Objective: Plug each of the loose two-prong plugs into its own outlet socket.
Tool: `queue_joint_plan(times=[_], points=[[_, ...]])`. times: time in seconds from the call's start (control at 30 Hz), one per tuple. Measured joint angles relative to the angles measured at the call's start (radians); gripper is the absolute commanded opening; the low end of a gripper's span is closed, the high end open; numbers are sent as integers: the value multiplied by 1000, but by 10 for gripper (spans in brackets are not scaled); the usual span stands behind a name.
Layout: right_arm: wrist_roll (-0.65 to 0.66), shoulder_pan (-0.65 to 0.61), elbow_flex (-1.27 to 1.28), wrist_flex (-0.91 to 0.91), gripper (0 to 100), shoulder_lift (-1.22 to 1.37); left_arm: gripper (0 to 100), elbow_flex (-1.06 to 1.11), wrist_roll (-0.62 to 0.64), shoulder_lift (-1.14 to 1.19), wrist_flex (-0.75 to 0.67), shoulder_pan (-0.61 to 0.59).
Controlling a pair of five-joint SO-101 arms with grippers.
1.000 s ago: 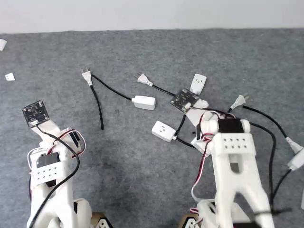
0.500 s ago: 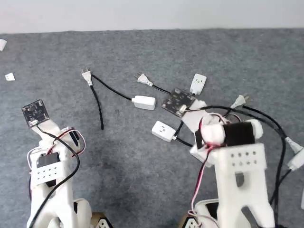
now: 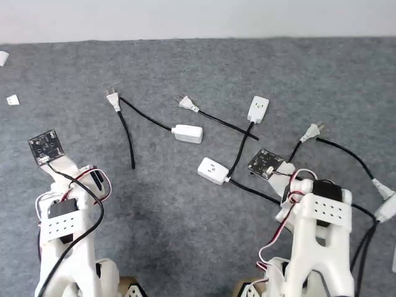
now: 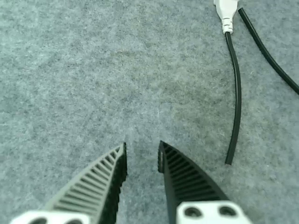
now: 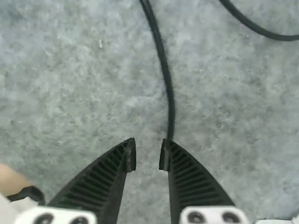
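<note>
Looking down on a desk (image 3: 185,235) covered in grey felt and strewn with white fittings and black cords

Finding the far-left plug (image 3: 112,98) lying loose and unplugged, with a short cord (image 3: 128,139) trailing from it toward the arms and ending free. Finding the middle plug (image 3: 185,103) loose too, near the oblong socket (image 3: 187,133) but not touching it, its long cord (image 3: 223,122) running off toward the right arm (image 3: 318,213). Finding the right plug (image 3: 312,131) loose just ahead of that arm, apart from the far socket (image 3: 258,109) and well apart from the near socket (image 3: 212,171)

Seeing the far socket's cord crossing the long cord between those two sockets, cluttering the felt ahead of the right arm

Hovering the left gripper (image 4: 141,151) low over bare felt, parted by a narrow gap and gripping nothing, with the short cord's free end off to one side. Hovering the right gripper (image 5: 147,149) likewise narrowly parted and gripping nothing, with a black cord (image 5: 163,79) running straight up to one fingertip (image 5: 177,158) and slipping out of sight beneath it

Noticing a small dark circuit board (image 3: 46,147) on the left arm (image 3: 62,226), white scraps (image 3: 12,99) at one edge, more white fittings (image 3: 385,210) at the other, and a pale wall (image 3: 185,18) beyond the desk's far edge
</note>
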Motion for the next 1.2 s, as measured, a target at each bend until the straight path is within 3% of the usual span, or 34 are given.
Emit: queue_joint_plan(times=[0.4,0.63,0.97,1.2], points=[[6,5,110,-158,150,-2,105,0,0,5,-5,20],[86,6,209,-241,68,2,102,9,0,46,-103,20],[195,118,242,-365,84,0,101,-52,0,198,-112,20],[206,107,259,-397,79,0,101,-61,0,198,-112,18]])
